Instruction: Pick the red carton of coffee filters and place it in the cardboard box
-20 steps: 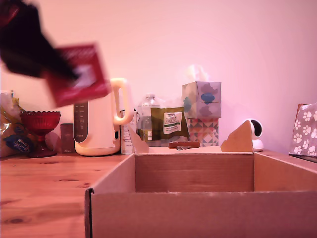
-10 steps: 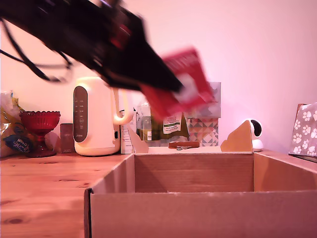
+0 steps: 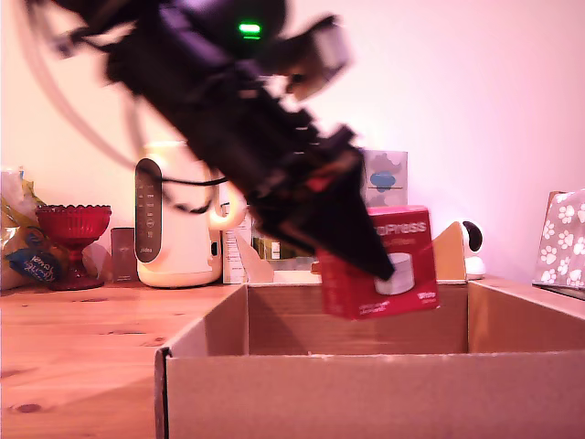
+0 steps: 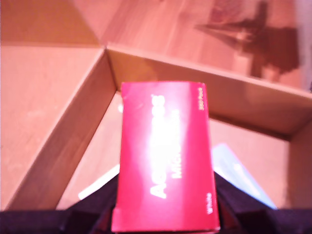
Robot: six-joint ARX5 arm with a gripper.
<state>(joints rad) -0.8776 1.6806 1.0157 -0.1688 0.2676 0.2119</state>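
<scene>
The red carton of coffee filters (image 3: pixel 388 265) hangs in the air over the cardboard box (image 3: pixel 366 393), its lower edge level with the box's rim in the exterior view. My gripper (image 3: pixel 361 251) is shut on the carton, the black arm reaching down from the exterior view's upper left. In the wrist view the red carton (image 4: pixel 165 156) fills the centre, held between the dark fingers (image 4: pixel 92 214), with the cardboard box (image 4: pixel 68 131) and its brown floor open underneath.
Behind the box on the wooden table stand a cream kettle (image 3: pixel 174 238), a red glass bowl (image 3: pixel 73 229), stacked patterned tissue boxes (image 3: pixel 388 178), a white camera (image 3: pixel 473 242) and a paw-print box (image 3: pixel 562 238). A pale flat item (image 4: pixel 239 175) lies on the box floor.
The arm has swung the carton from the exterior view's upper left, across in front of the kettle, and down over the cardboard box.
</scene>
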